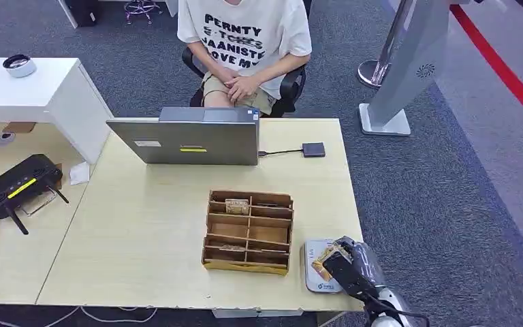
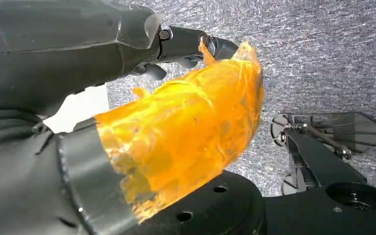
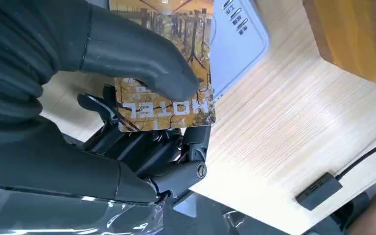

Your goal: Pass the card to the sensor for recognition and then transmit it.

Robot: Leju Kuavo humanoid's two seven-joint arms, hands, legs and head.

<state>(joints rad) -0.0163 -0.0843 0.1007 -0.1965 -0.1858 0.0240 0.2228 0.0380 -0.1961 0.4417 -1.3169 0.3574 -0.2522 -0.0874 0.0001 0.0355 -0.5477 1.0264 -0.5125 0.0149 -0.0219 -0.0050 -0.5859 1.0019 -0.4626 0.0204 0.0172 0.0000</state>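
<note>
My right hand (image 1: 353,267) hovers at the table's near right corner, pinching a brown hotel card (image 3: 169,73) between thumb and fingers. The card (image 1: 325,261) is held flat just above the white sensor pad (image 1: 315,276), which shows blue-grey (image 3: 235,41) in the right wrist view. My left hand (image 2: 127,44) hangs over grey carpet, its fingers open with nothing between them and an orange film (image 2: 186,132) wrapped over its wrist.
A wooden card organiser (image 1: 248,231) with several compartments stands left of the pad. Behind it is a laptop (image 1: 191,139) with a cabled dongle (image 1: 313,149). A person (image 1: 245,48) sits at the far side. A router (image 1: 19,184) lies on the left table.
</note>
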